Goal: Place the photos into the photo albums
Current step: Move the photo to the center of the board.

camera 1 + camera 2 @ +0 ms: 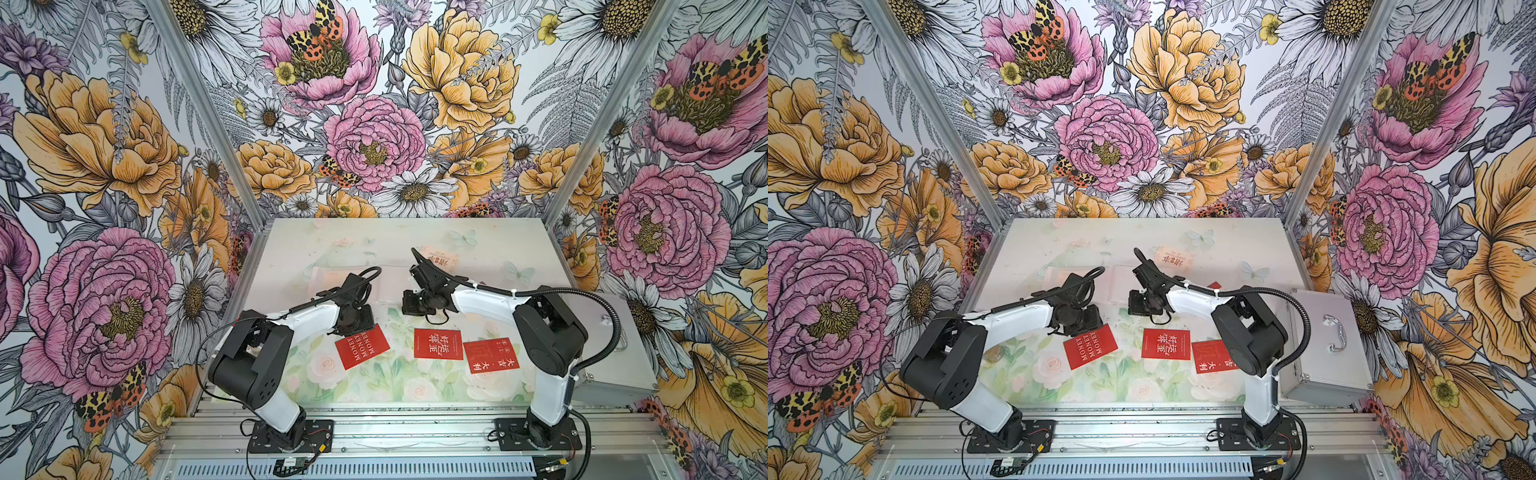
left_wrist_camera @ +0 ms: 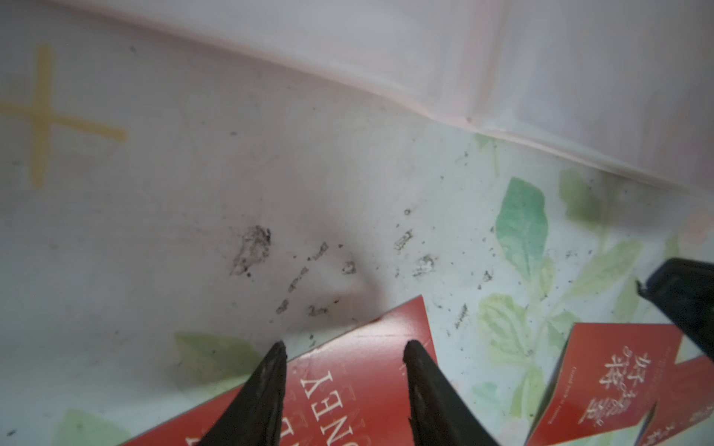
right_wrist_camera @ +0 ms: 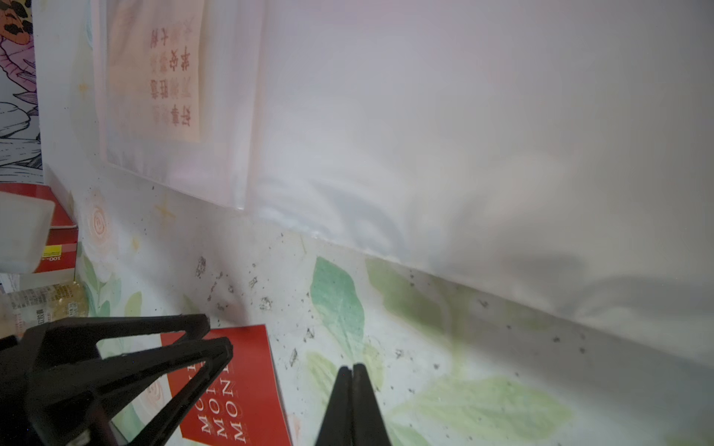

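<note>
The photo album lies open in mid-table, pale pink with clear sleeves (image 1: 388, 286) (image 1: 1117, 286) (image 2: 541, 77) (image 3: 463, 135). A cream photo (image 3: 166, 77) sits in one sleeve. A red "MONEY" photo (image 1: 362, 347) (image 1: 1091, 347) (image 2: 347, 386) (image 3: 232, 386) lies flat in front of it. My left gripper (image 1: 355, 326) (image 2: 345, 347) is open, its fingers straddling that photo's end. Two more red photos (image 1: 438, 344) (image 1: 491, 355) lie to the right. My right gripper (image 1: 413, 305) (image 3: 352, 367) is shut on nothing, low over the table beside the album's near edge.
A silver metal case (image 1: 611, 357) (image 1: 1325, 340) stands at the table's right edge, behind my right arm. Another cream card (image 1: 438, 259) lies beyond the album. A red-and-white box (image 3: 58, 231) shows in the right wrist view. Patterned walls close in three sides.
</note>
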{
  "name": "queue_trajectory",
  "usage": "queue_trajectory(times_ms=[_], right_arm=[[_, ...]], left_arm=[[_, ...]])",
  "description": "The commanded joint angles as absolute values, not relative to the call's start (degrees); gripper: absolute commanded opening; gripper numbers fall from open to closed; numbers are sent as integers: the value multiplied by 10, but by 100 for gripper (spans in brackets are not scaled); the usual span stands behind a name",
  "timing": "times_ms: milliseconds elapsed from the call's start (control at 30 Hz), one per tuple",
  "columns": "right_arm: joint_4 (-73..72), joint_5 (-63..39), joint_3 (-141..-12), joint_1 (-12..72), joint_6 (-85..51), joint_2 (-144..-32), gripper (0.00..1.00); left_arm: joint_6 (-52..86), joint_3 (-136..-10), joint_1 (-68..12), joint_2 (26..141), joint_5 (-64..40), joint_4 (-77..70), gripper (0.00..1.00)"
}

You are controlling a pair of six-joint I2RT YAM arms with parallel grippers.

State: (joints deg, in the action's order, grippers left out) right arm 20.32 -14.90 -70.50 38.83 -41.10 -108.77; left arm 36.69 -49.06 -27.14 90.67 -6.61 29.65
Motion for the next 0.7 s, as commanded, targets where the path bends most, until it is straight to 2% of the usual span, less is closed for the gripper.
queue_trajectory(times_ms=[0, 267, 467, 667], right_arm=[[192, -165, -703, 397, -420, -1080, 6], [191, -217, -731, 427, -399, -1104, 12], [191, -229, -749, 440, -383, -1130, 15], [191, -238, -773, 447, -374, -1158, 17]], left_arm=[[390, -497, -255, 848, -108, 298, 51], [405, -461, -164, 739, -171, 347, 51], [441, -385, -68, 670, -284, 363, 51], [468, -344, -35, 639, -280, 395, 50]])
